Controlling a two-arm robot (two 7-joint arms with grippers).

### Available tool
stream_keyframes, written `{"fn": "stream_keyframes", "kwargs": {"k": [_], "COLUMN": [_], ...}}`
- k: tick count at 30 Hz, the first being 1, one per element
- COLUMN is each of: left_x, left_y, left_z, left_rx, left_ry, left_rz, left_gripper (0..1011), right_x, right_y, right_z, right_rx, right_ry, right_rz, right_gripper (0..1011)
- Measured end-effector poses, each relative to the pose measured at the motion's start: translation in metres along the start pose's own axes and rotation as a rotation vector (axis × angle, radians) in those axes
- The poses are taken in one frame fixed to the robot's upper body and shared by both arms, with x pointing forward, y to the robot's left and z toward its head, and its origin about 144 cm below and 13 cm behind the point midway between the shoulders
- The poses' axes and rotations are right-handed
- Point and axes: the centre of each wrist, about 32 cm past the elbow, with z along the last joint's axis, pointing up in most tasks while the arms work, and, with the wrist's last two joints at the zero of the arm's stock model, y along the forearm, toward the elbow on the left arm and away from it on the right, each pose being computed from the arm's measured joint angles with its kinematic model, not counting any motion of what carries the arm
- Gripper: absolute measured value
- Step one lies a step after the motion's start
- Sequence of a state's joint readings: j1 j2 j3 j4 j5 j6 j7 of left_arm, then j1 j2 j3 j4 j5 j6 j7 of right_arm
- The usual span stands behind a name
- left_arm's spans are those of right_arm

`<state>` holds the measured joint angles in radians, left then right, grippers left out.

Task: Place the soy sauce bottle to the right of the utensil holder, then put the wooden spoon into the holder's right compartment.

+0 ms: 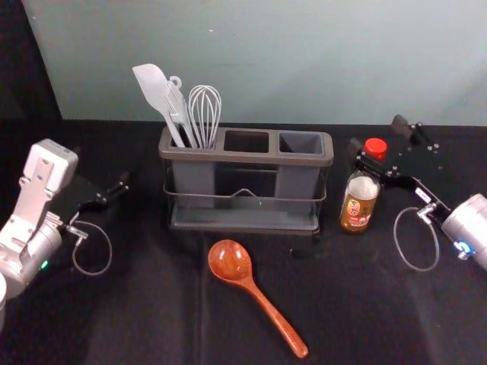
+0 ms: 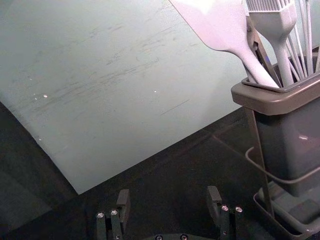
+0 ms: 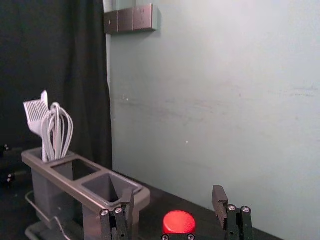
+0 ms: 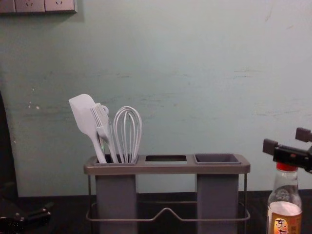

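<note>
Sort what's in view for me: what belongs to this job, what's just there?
Job:
Soy sauce bottle, right gripper open at its cap
Utensil holder
Wooden spoon, in front of the holder

Just there:
Spatula, basting brush, whisk, in the left compartment
Wall sockets
Left gripper, idle left of the holder

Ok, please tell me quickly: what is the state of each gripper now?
Left gripper: open, empty, left of the holder.
Right gripper: open, at the top of the bottle, not gripping it.

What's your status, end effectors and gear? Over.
Right end effector open above soy sauce bottle, which stands right of holder. Left end effector open, left of holder. Wooden spoon lying in front; right compartment empty, unobstructed.
</note>
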<state>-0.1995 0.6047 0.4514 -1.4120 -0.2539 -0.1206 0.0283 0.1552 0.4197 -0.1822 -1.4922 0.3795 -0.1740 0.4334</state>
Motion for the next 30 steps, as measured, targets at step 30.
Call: {"fn": "stream_keyframes", "kwargs": {"k": [30], "left_x": [0.000], "left_y": [0.000], "left_z": [0.000], "left_rx": [0.000], "left_ry": [0.000], "left_rz": [0.000], "left_gripper": [1005], "right_x": [-0.031], "right_y": [-0.023], "right_z": [0.062], "right_rx": [0.110], "right_ry": [-0.020], "right_rz": [0.183], "right_gripper": [1003]}}
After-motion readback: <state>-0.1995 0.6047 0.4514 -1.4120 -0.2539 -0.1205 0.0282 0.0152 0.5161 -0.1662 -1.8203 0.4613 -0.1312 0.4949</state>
